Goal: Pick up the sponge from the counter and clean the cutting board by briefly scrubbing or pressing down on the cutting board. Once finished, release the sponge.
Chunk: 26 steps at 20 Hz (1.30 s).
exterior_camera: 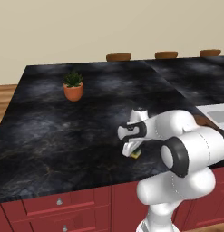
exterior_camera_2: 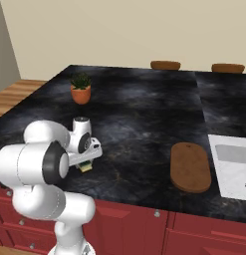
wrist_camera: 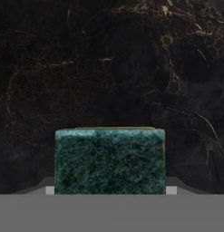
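The gripper [wrist_camera: 109, 190] is down at the counter [exterior_camera: 50, 122] with the sponge [wrist_camera: 109, 161] between its fingers [wrist_camera: 50, 190], one grey tip showing at each side of the green block; the tips sit against its sides, so it looks pinched on the sponge. In the left base view the gripper [exterior_camera: 133, 150] hangs low near the counter's front edge, and just a sliver of yellow and green sponge [exterior_camera: 136, 154] shows under the hand. In the right base view the sponge [exterior_camera_2: 85, 167] peeks out beneath the gripper [exterior_camera_2: 82, 164] the same way.

The cutting board [exterior_camera_2: 189, 166] lies well apart from the sponge, further along the counter near the front edge, just beside a white sink [exterior_camera_2: 233, 164]. Between sponge and board is bare black marble. A potted plant [exterior_camera: 73, 86] stands well back, far from the gripper. Brown round stools [exterior_camera_2: 165, 65] show past the far edge.

From the left base camera the robot's own elbow covers most of the board, leaving a small brown corner [exterior_camera: 205, 121] visible. The sink is cut off by the picture's right edge. Whether the sponge rests on the marble or is just off it cannot be told.

Red cabinets [exterior_camera: 63, 206] run below the front edge, close to the sponge
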Tool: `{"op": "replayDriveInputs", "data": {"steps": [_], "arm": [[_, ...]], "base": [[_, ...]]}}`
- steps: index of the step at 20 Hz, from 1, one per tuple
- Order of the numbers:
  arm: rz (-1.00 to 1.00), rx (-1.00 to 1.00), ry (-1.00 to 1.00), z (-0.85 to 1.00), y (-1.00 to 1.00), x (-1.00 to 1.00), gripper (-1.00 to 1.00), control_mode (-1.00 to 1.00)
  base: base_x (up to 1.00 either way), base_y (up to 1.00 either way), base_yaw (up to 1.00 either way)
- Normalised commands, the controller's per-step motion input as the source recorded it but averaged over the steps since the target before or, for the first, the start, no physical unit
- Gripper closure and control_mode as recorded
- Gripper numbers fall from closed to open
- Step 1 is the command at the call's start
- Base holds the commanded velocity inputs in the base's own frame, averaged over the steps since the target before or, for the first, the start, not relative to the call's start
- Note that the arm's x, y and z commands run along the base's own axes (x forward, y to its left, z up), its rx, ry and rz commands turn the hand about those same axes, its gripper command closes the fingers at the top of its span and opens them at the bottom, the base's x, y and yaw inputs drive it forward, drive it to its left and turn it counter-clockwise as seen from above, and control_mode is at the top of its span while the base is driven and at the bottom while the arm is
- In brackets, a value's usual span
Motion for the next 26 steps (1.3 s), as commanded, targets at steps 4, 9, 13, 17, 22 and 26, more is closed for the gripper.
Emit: {"op": "replayDriveInputs", "data": {"steps": [4, 9, 13, 17, 22, 26], "arm": [[-0.09, 0.00, 0.04, 0.37, -0.03, -0.26, 1.00, -1.00], [-0.15, 0.00, 0.06, 0.43, -0.03, -0.31, 1.00, -1.00], [-0.08, 0.00, 0.04, 0.28, -0.28, -0.24, 1.00, -1.00], [-0.08, 0.00, 0.00, 0.02, -0.62, -0.06, 1.00, -1.00], [-0.06, 0.00, 0.05, 0.04, -0.83, 0.04, 1.00, -1.00], [-0.04, 0.00, 0.03, 0.00, -0.95, 0.07, 1.00, -1.00]], "base": [[0.00, 0.00, 0.00], [0.00, 0.00, 0.00], [0.00, 0.00, 0.00], [0.00, 0.00, 0.00], [0.00, 0.00, 0.00], [0.00, 0.00, 0.00]]}}
